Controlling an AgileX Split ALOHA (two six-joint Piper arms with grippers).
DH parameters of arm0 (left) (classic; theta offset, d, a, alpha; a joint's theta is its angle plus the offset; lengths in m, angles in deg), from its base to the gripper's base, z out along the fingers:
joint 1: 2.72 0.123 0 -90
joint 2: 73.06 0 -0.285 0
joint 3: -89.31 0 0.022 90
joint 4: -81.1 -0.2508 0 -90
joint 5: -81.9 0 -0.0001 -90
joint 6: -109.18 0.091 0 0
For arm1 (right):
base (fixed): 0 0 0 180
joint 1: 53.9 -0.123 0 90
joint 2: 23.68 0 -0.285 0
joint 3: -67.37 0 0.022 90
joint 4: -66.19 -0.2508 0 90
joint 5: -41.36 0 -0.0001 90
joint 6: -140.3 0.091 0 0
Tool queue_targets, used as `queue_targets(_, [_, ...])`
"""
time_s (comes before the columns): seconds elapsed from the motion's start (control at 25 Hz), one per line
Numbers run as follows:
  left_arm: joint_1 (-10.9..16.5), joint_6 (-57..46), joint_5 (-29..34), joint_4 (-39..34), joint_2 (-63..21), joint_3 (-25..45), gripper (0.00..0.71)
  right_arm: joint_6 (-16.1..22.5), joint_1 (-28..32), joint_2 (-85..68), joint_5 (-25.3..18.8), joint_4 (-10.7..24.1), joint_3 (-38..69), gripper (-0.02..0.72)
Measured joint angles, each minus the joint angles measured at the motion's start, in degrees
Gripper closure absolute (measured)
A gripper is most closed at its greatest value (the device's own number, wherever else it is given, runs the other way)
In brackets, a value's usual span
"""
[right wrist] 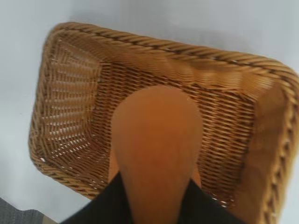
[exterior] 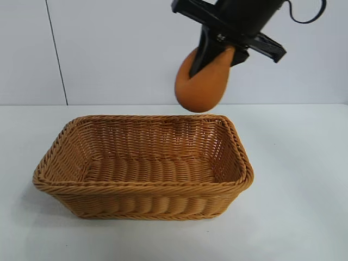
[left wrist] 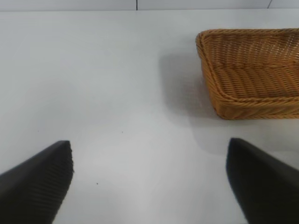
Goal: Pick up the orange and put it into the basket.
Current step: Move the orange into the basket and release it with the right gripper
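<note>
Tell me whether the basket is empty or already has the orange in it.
Empty. The basket shows only bare weave inside; the orange hangs above its far rim, clamped in the right gripper.

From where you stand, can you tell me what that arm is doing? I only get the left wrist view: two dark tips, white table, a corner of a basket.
Observer: Those tips are the left claw, open and idle. The right claw grips the orange.
Operator: Where is the orange?
Observer: In the air above the basket's far right rim.
Operator: Anything in the basket?
Observer: The right wrist view shows only bare weave beneath the fruit.
</note>
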Motion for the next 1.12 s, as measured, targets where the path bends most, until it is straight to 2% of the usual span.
queue_targets(0.32, [0.0,0.0,-0.1,0.0,0.0,0.0,0.074,0.6,-5.7,11.6,10.2,-2.9,0.0,0.630])
queue_targets(0.48, [0.0,0.0,-0.1,0.0,0.0,0.0,0.074,0.6,-5.8,17.2,11.6,-4.7,0.0,0.630])
queue_targets(0.72, [0.0,0.0,-0.1,0.0,0.0,0.0,0.074,0.6,-5.8,18.9,11.8,-4.9,0.0,0.615])
queue_targets(0.8, [0.0,0.0,-0.1,0.0,0.0,0.0,0.074,0.6,-5.8,18.9,11.8,-5.0,0.0,0.538])
queue_targets(0.84, [0.0,0.0,-0.1,0.0,0.0,0.0,0.074,0.6,-5.8,18.9,11.7,-5.0,0.0,0.468])
queue_targets(1.0, [0.0,0.0,-0.1,0.0,0.0,0.0,0.074,0.2,-5.8,18.0,11.2,-4.2,0.0,0.110])
queue_targets(1.12, [0.0,0.0,-0.1,0.0,0.0,0.0,0.074,0.0,-5.8,15.6,10.6,-2.9,0.0,0.033])
